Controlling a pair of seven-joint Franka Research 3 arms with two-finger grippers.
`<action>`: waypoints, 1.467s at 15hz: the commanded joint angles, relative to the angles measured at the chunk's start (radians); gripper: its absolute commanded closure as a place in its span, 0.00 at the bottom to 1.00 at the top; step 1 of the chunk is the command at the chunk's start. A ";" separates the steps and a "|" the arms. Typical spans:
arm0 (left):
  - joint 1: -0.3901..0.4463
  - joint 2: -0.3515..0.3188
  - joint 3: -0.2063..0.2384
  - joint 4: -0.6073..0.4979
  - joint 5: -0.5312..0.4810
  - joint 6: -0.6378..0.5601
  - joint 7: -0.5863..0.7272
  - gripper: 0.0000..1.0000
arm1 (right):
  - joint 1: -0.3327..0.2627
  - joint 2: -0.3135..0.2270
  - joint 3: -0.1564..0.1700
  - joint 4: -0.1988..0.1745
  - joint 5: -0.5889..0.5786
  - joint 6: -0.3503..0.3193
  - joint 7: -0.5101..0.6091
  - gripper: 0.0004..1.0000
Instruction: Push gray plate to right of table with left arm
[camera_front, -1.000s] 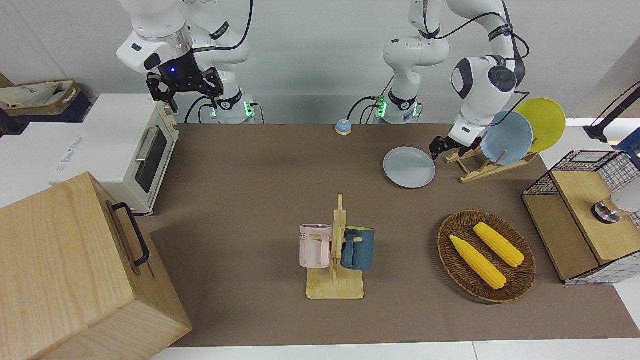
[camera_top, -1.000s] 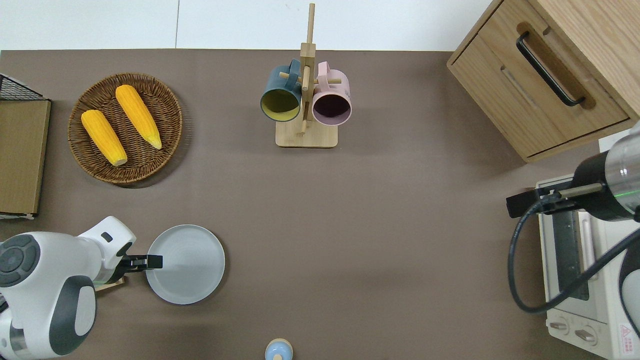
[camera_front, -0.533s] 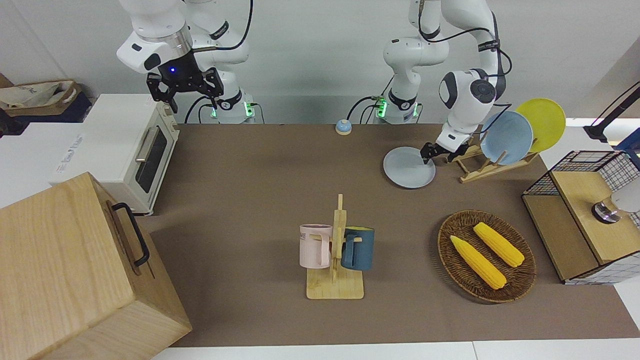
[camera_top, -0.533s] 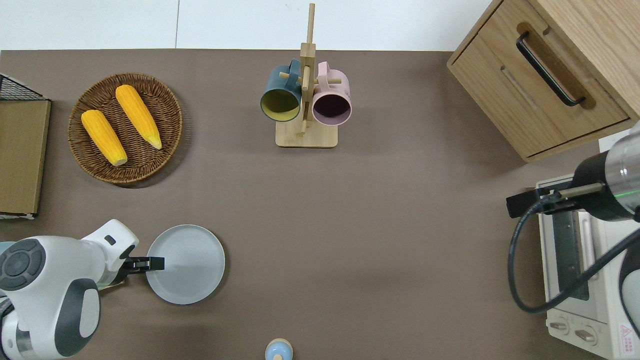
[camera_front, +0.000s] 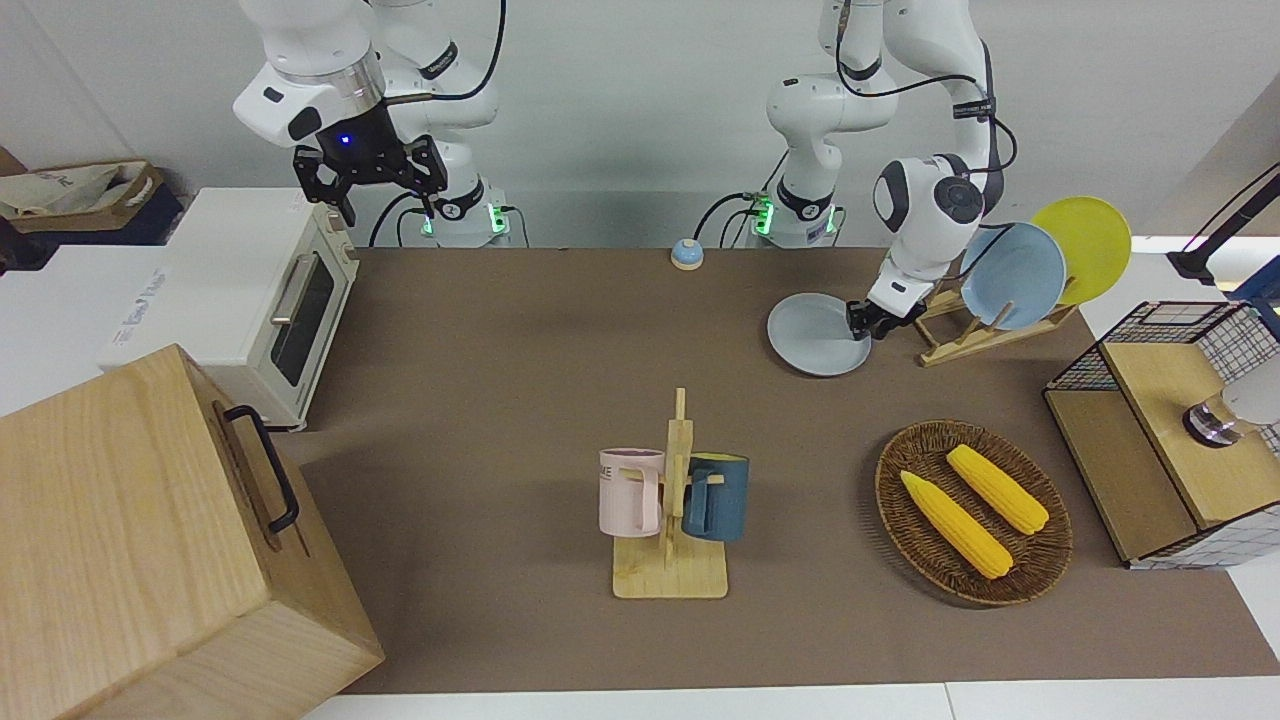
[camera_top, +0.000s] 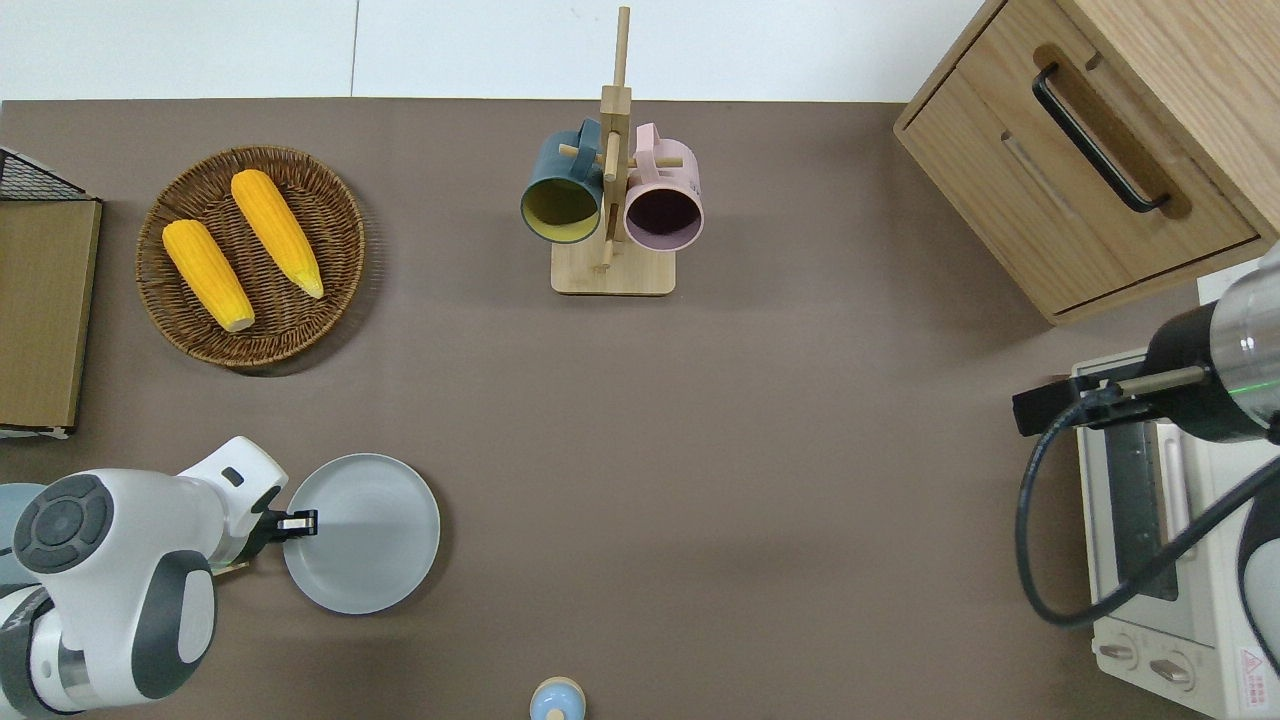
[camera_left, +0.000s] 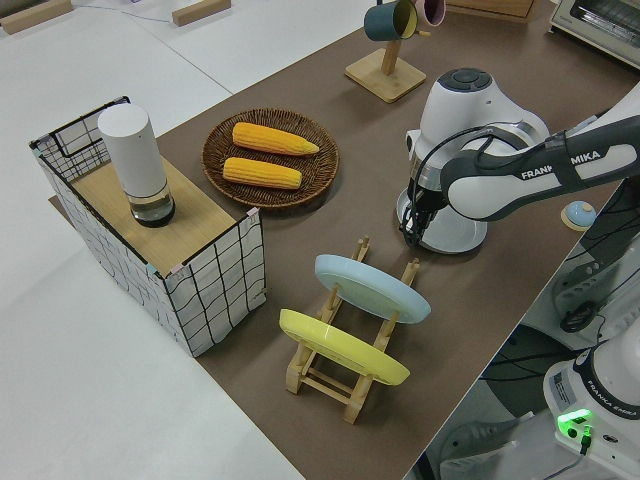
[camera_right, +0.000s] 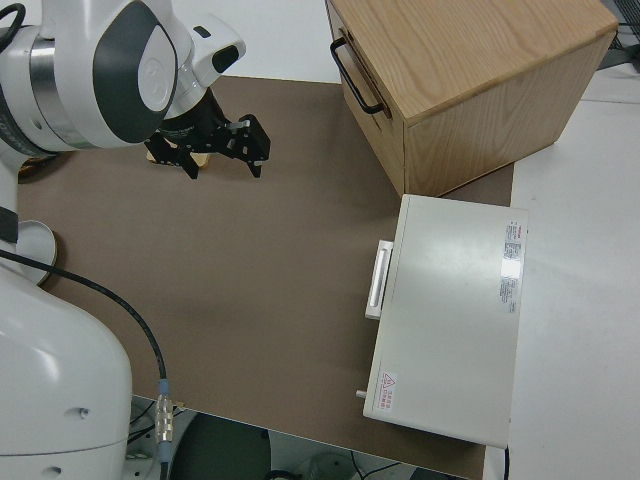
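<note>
The gray plate (camera_front: 812, 337) (camera_top: 370, 535) lies flat on the table (camera_front: 500, 390) near the left arm's end, beside the wooden dish rack (camera_front: 965, 335). It also shows in the left side view (camera_left: 455, 233), partly hidden by the arm. My left gripper (camera_front: 861, 322) (camera_top: 300, 522) (camera_left: 417, 232) is shut and points down onto the plate's rim on the side toward the rack. My right gripper (camera_front: 372, 183) (camera_right: 222, 158) is open, empty and parked.
The rack holds a sky-blue plate (camera_front: 1020, 275) and a yellow plate (camera_front: 1088, 245). A wicker basket (camera_front: 1040, 560) with corn and a wire shelf (camera_front: 1170, 440) stand at the left arm's end. A mug rack (camera_front: 672, 500) is mid-table, a bell (camera_front: 686, 254) near the robots. A toaster oven (camera_front: 270, 300) and a wooden cabinet (camera_front: 150, 540) are at the right arm's end.
My left arm has lowered its gripper onto the plate's rim. The plate has shifted slightly toward the left arm's end. The right arm has not moved.
</note>
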 joint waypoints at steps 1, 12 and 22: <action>0.011 0.011 0.007 -0.019 0.018 0.031 -0.003 1.00 | -0.020 -0.003 0.015 0.009 0.006 -0.016 0.013 0.02; 0.012 0.014 0.007 -0.017 0.016 0.031 -0.008 1.00 | -0.020 -0.003 0.017 0.009 0.006 -0.016 0.013 0.02; -0.101 0.096 -0.022 0.012 0.002 0.088 -0.255 1.00 | -0.020 -0.003 0.015 0.009 0.004 -0.016 0.013 0.02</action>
